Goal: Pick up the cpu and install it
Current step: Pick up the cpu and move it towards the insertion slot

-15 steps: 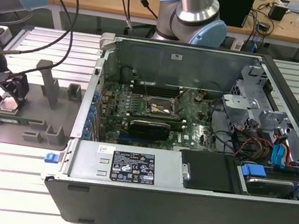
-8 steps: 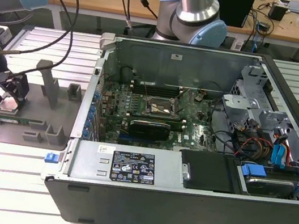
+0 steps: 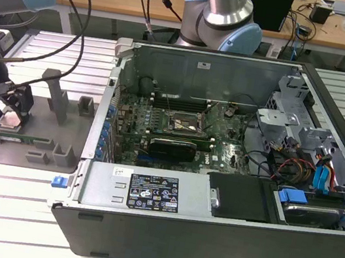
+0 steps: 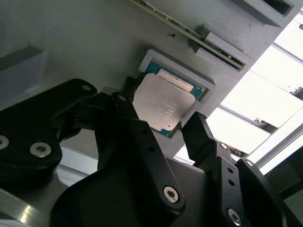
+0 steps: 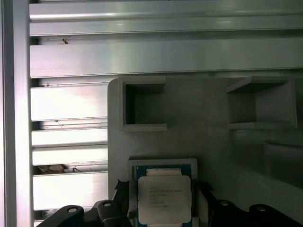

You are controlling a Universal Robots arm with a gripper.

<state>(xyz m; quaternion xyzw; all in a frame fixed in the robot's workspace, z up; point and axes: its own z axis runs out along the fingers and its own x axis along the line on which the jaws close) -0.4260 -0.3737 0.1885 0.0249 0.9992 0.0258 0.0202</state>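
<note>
The pincer (image 4: 161, 112) hung low over the grey fixture tray (image 3: 41, 140), which lay on the slatted metal bench (image 3: 15, 199). Directly beneath the pincer, between its two black fingers (image 4: 199, 137), the cpu (image 4: 163, 101) lay flat in a shallow square recess of the tray, silver top plate up, with a thin teal edge showing around it. The pincer stood wide: one finger sat just outside each of two opposite sides of the chip. In the first wrist view a narrow gap showed between each fingertip (image 5: 121, 188) and the cpu (image 5: 164, 197), so nothing was gripped. In that same view, two empty box-shaped pockets (image 5: 142, 106) of the tray stood beyond the pincer's reach, with bare bench slats past them.

In the exterior view the pincer (image 3: 13, 112) was well apart from the open computer case (image 3: 211, 212). The motherboard (image 3: 224, 154) lay inside the case with its dark socket frame (image 3: 183, 123) near the middle, far off to the side of the pincer, toward the exterior view's right.
</note>
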